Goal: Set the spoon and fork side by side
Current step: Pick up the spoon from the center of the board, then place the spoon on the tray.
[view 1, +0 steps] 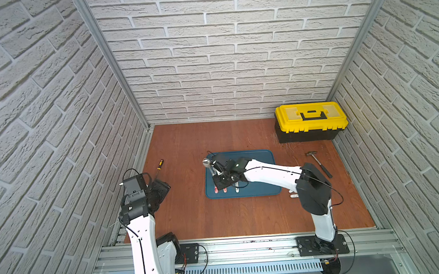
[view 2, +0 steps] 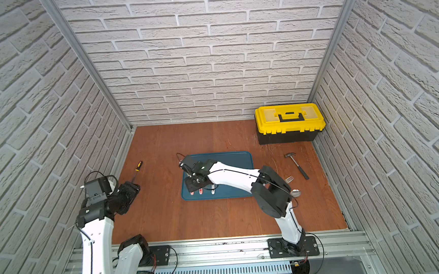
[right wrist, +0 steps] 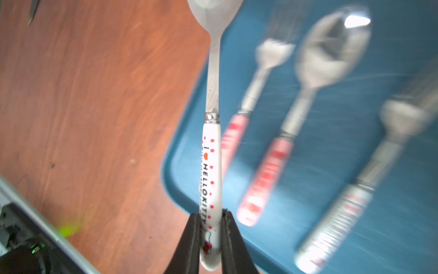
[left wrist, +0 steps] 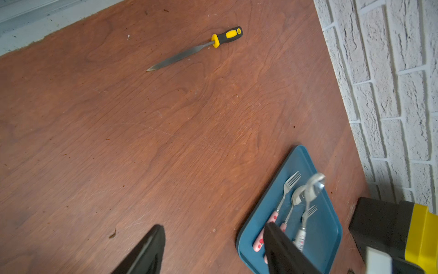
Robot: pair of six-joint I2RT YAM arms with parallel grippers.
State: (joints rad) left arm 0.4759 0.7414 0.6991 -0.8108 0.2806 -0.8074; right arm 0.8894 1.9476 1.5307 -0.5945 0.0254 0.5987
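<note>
The right end effector (right wrist: 211, 213) was closed on the end of the handle of the white-handled spoon (right wrist: 211, 166). The right wrist view showed this grip clearly: both black fingers (right wrist: 193, 237) pressed the handle, and the spoon was in the air over the edge of the blue tray (right wrist: 403, 213). In a top view only the bowl and part of the neck of this spoon (view 1: 206, 162) could be seen, raised above the tray's left side, because the arm covered the rest.

On the tray lay a pink-handled fork (right wrist: 248, 95), a pink-handled spoon (right wrist: 282, 154) and the white-handled fork (right wrist: 369, 175), roughly parallel, all blurred in the right wrist view. The left wrist view showed them sharper.

The left end effector (left wrist: 213, 226) was open and held nothing, above the bare bench (view 1: 192, 219), near a file (left wrist: 182, 55) with a yellow and black handle.

A top view showed a loose fork (view 2: 289, 179) and a loose spoon (view 2: 295, 193) on the bench just beside the right arm's elbow; neither wrist view showed these. Both top views also had a yellow toolbox (view 1: 311, 120) and a hammer (view 1: 319, 163).
</note>
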